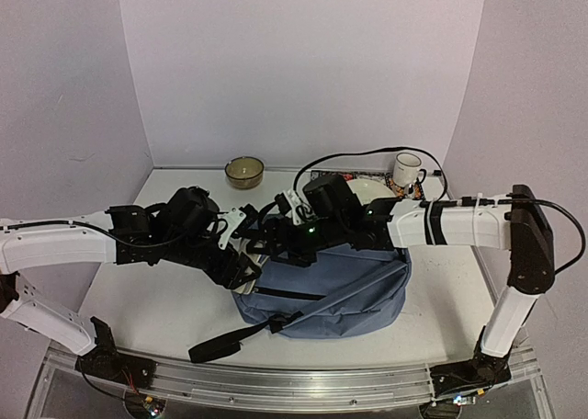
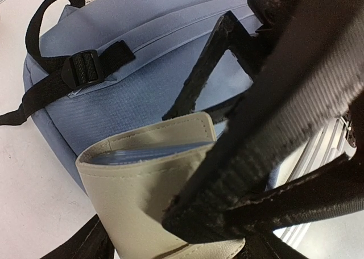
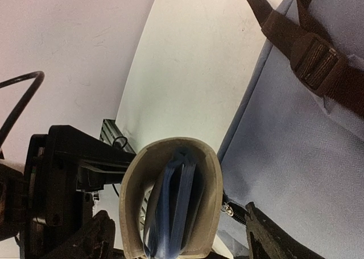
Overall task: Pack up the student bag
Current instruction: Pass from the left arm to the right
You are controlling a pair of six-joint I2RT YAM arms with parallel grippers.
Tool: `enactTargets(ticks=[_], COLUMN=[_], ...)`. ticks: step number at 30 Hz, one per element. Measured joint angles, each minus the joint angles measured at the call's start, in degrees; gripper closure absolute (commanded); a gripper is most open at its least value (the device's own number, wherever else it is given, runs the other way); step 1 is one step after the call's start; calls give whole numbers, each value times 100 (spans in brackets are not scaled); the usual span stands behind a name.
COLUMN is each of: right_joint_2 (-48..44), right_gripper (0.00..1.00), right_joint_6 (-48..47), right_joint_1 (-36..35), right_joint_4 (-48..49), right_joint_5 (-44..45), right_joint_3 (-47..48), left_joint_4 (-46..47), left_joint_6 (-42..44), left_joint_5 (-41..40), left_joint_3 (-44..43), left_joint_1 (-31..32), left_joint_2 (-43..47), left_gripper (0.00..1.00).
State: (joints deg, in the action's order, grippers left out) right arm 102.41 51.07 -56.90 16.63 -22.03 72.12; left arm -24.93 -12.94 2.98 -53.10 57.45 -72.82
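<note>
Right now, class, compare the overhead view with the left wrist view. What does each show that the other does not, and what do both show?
Only the overhead view shows the brown bowl and the white mug at the far side of the table. Only the left wrist view plainly shows a beige-covered booklet with blue pages, bent into a curl beside the bag. Both views show the blue-grey student bag with its black straps, lying on the white table.

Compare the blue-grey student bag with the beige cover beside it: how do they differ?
The student bag is large and blue-grey; the beige cover is small and cream. The bag lies flat on the table; the cover is bent into a U around blue sheets. The bag carries black straps; the cover has none. Both look soft.
</note>
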Motion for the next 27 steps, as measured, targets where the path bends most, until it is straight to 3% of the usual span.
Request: enactTargets(ticks=[2, 8, 16, 22, 27], right_joint_2=[3, 3, -3, -422, -1109], right_gripper=[48, 97, 100, 100, 100], right_joint_6=[12, 65, 103, 308, 714], right_joint_1=[0, 0, 11, 11, 15], right_joint_4=[30, 170, 340, 874, 1588], right_joint_5=[-59, -135, 30, 614, 1306], right_joint_3=[0, 0, -70, -843, -1730], left_joint_4=[0, 0, 112, 385, 922], left_joint_6=[77, 167, 58, -821, -2148], left_joint_5=[9, 31, -199, -816, -1071], left_joint_3=[0, 0, 0, 132, 659], left_joint_1=[0, 4, 4, 7, 15], left_joint_2=[0, 0, 14, 303, 784], left_gripper=[28, 22, 1, 1, 1])
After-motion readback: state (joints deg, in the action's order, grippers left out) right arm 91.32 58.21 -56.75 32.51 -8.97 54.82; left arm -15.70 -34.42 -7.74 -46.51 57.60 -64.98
